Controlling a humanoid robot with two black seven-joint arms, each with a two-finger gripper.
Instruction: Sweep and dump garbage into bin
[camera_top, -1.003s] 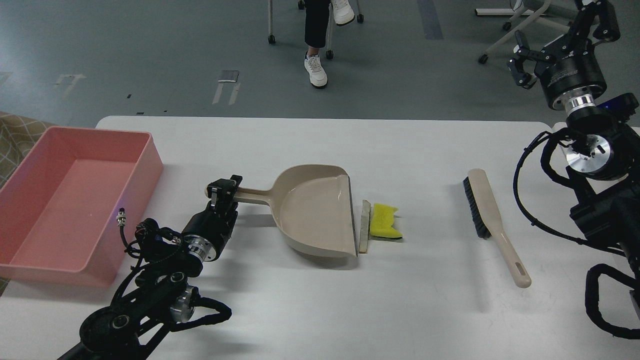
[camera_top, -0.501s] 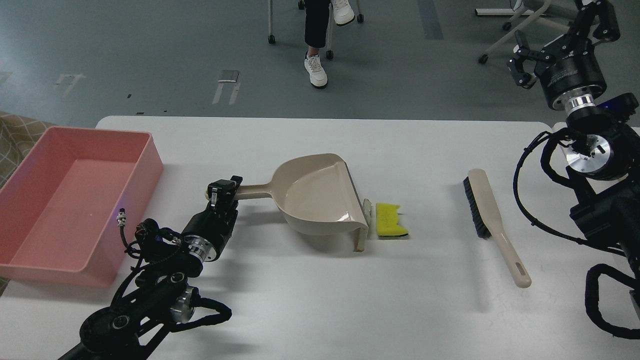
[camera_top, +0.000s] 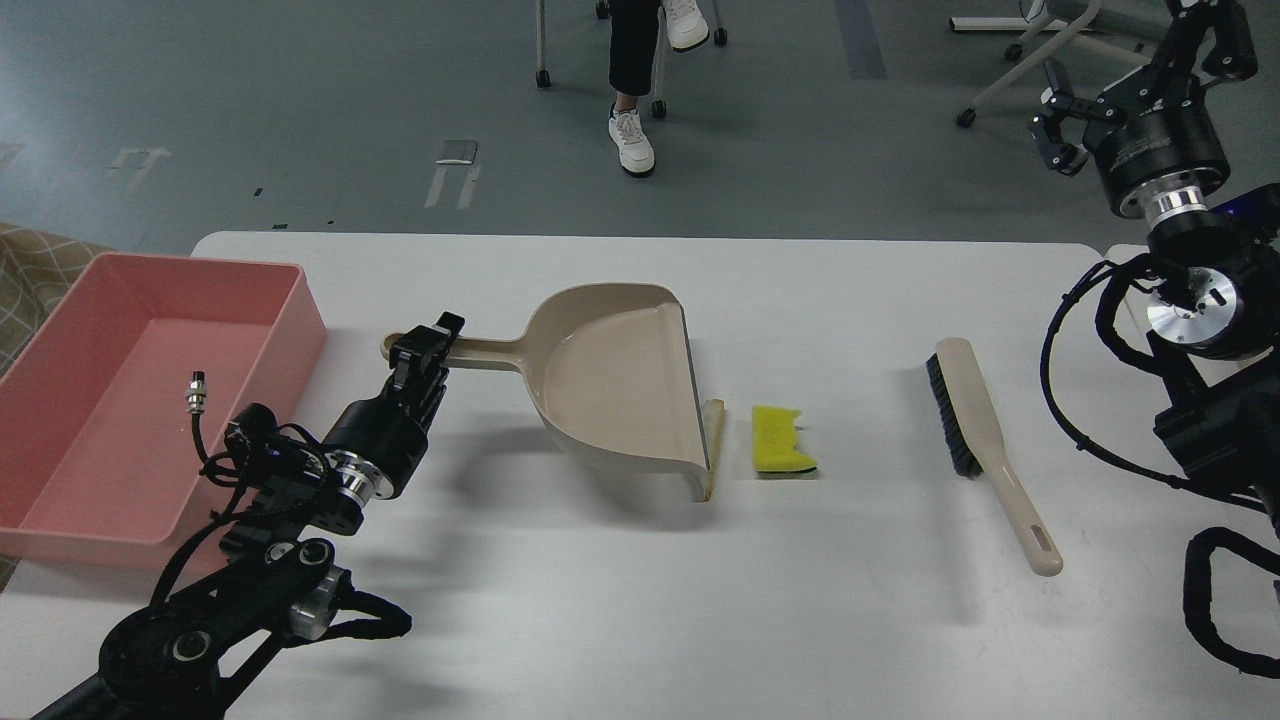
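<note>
My left gripper (camera_top: 424, 352) is shut on the long handle of the beige dustpan (camera_top: 620, 380), which hangs tilted just above the white table, its lip to the right. The thin beige-grey strip (camera_top: 714, 445) lies along that lip; whether it touches the pan I cannot tell. The yellow sponge piece (camera_top: 781, 453) lies on the table a little right of the lip, outside the pan. The pink bin (camera_top: 150, 400) stands at the table's left edge, left of my left arm. My right gripper (camera_top: 1130, 88) is open and empty, raised at the far right.
A beige brush (camera_top: 985, 440) with dark bristles lies on the white table (camera_top: 640, 600), right of the sponge. A seated person's legs (camera_top: 632, 90) and chair wheels are on the floor beyond the table's far edge.
My left gripper has risen with the dustpan, which has lifted off the table. The strip has followed the pan's lip. The sponge stays on the table. My right arm shifted slightly right.
</note>
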